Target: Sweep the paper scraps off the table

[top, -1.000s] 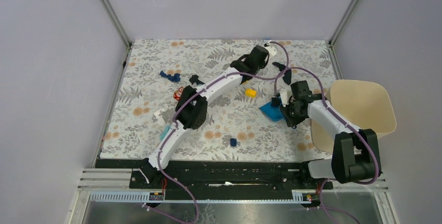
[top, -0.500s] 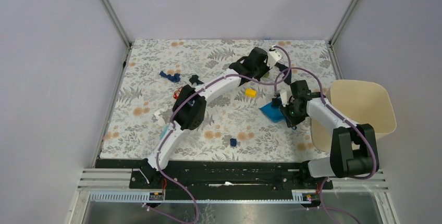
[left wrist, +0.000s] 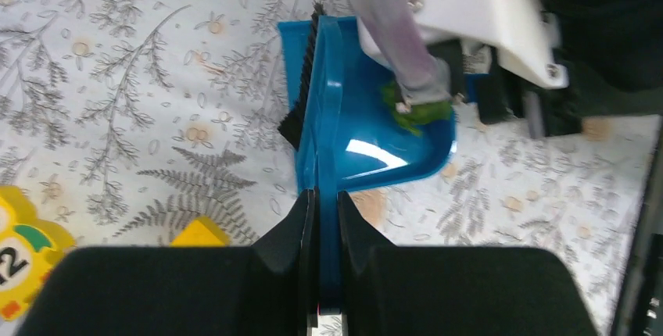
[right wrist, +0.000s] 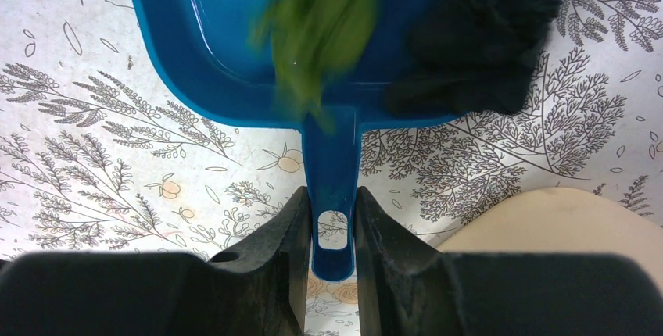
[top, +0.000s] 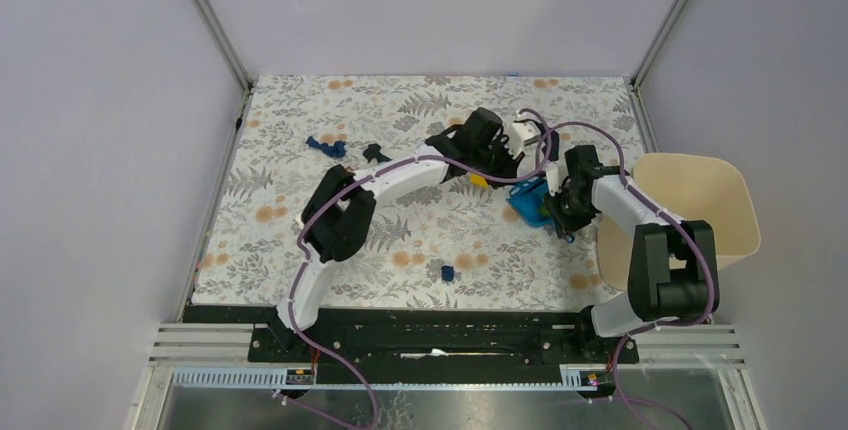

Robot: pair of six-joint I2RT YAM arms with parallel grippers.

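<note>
My right gripper (right wrist: pixel 330 191) is shut on the handle of a blue dustpan (right wrist: pixel 203 47) that rests on the table (top: pixel 260 250), at the right by the bin. My left gripper (left wrist: pixel 327 195) is shut on the flat blue handle of a brush (left wrist: pixel 322 109); its black bristles (right wrist: pixel 469 39) reach into the pan's mouth. A green paper scrap (left wrist: pixel 414 111) lies inside the pan, blurred in the right wrist view. Two dark blue paper scraps stay on the cloth, one near the front (top: pixel 447 273) and one at the back left (top: pixel 325 145).
A beige bin (top: pixel 700 210) stands off the table's right edge, just behind my right wrist. A yellow block (left wrist: pixel 199 233) and a yellow numbered toy (left wrist: pixel 19 258) lie left of the brush. A small black object (top: pixel 375 153) sits at the back left.
My left arm swung from the back of the table towards the right and brought the brush into the dustpan. The right gripper shifted the pan slightly back and right.
</note>
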